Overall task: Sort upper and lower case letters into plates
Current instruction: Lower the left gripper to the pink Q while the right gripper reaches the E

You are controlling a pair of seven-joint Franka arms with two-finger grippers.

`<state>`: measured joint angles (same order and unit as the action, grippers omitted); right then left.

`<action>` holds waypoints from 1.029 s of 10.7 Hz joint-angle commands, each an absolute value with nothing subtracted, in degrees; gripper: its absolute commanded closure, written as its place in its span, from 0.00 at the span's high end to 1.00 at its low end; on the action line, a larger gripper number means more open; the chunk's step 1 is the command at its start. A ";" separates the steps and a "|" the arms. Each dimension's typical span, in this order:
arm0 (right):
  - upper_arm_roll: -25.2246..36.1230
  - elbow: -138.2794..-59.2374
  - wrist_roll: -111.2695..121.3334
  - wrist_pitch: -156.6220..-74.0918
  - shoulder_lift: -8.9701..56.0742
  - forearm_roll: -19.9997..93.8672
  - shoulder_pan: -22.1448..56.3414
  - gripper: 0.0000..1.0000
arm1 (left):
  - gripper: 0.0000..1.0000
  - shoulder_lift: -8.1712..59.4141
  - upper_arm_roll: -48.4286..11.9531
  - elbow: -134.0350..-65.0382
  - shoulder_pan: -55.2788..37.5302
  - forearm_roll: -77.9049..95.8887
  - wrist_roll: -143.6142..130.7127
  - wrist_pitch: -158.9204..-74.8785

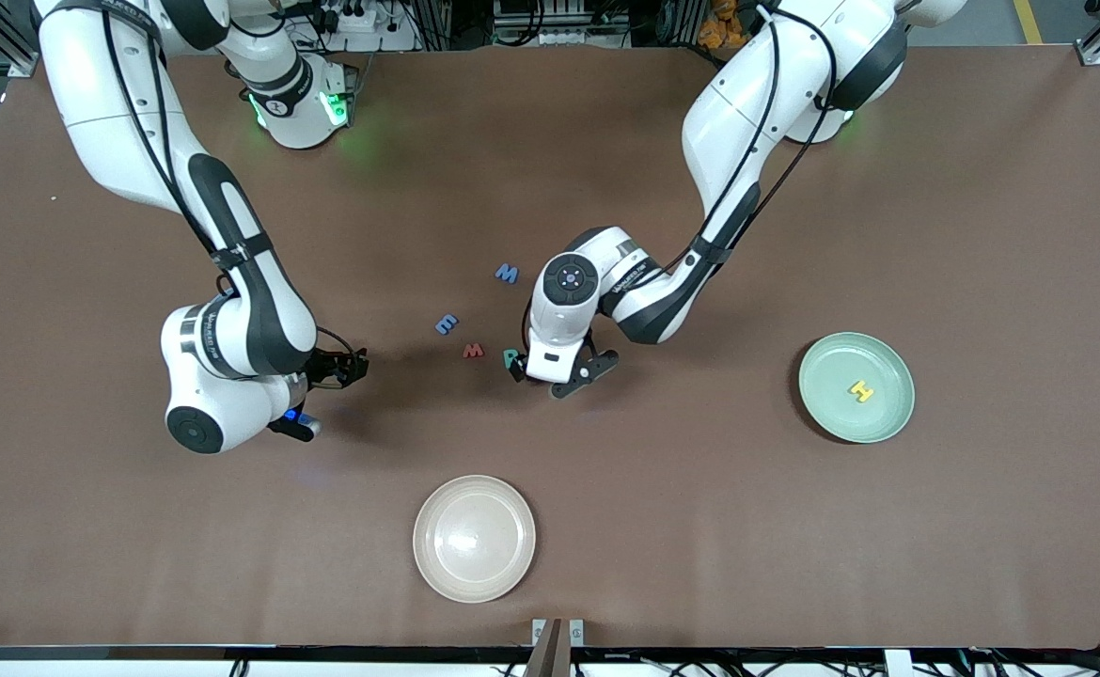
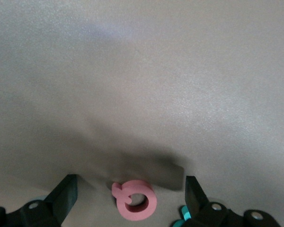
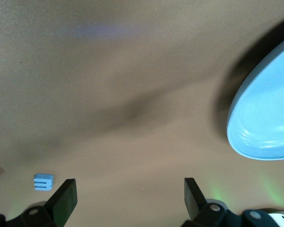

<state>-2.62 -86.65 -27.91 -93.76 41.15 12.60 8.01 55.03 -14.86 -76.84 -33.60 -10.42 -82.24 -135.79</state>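
Observation:
My left gripper (image 1: pixel 550 376) hangs low over the loose letters at mid-table. It is open, and in the left wrist view (image 2: pixel 130 189) a pink round letter (image 2: pixel 134 199) lies on the table between its fingers, untouched. A teal letter (image 1: pixel 510 357) lies right beside one finger. A red letter (image 1: pixel 473 351), a blue E (image 1: pixel 447 324) and a blue M (image 1: pixel 507 273) lie toward the right arm's end. A yellow H (image 1: pixel 860 390) rests in the mint green plate (image 1: pixel 832 414). My right gripper (image 1: pixel 329 376) is open and empty (image 3: pixel 128 194). The cream-beige plate looks blue in the right wrist view.
A cream-beige plate (image 1: pixel 474 538) sits empty near the table's front edge. The brown table top (image 1: pixel 700 527) is bare between the two plates. The right arm's elbow and wrist hang over the table toward its own end.

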 commanded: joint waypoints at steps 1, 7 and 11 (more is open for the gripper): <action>-2.37 -87.63 -28.83 -94.04 39.99 13.80 8.44 1.00 | 1.00 55.81 -14.50 -75.67 -34.63 -10.55 -81.83 -136.32; -2.37 -87.89 -29.53 -95.01 39.90 13.80 10.72 1.00 | 1.00 56.25 -14.59 -75.94 -34.89 -10.20 -81.83 -136.32; -2.98 -87.45 -32.25 -96.41 39.99 14.06 12.82 1.00 | 1.00 56.25 -14.59 -76.20 -35.24 -9.06 -82.18 -136.32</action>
<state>-2.78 -86.65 -30.26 -95.85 41.15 12.79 11.90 55.13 -14.86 -76.81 -34.39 -10.34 -82.24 -135.81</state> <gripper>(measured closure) 0.000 0.000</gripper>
